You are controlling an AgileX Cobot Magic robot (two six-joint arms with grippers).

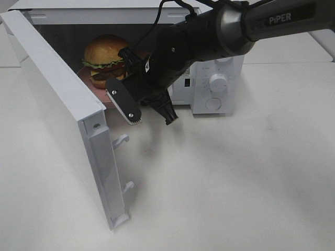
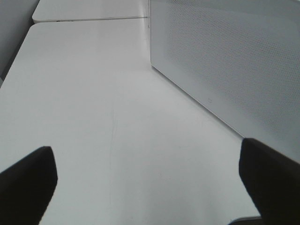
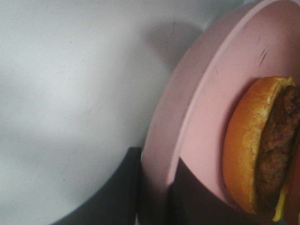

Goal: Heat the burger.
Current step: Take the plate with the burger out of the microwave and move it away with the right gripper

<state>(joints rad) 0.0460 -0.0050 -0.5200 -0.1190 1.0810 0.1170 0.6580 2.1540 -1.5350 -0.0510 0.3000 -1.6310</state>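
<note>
You see a glossy black right arm (image 1: 209, 36) with a grey metal joint ring, white "PiPER" lettering and black cables on top; its black gripper (image 1: 152, 112) has a ribbed grey pad.

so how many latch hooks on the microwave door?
2, both on the open door's inner edge, pointing right over the table: upper latch hook near mid-height, lower latch hook closer to the door's bottom corner. None seem hidden.

High camera looks down on the open microwave (image 1: 63, 99) at twelve o'clock. Right wrist view sits tight on the plate (image 3: 187, 122) both share; left wrist skims the table (image 2: 93, 93).
</note>
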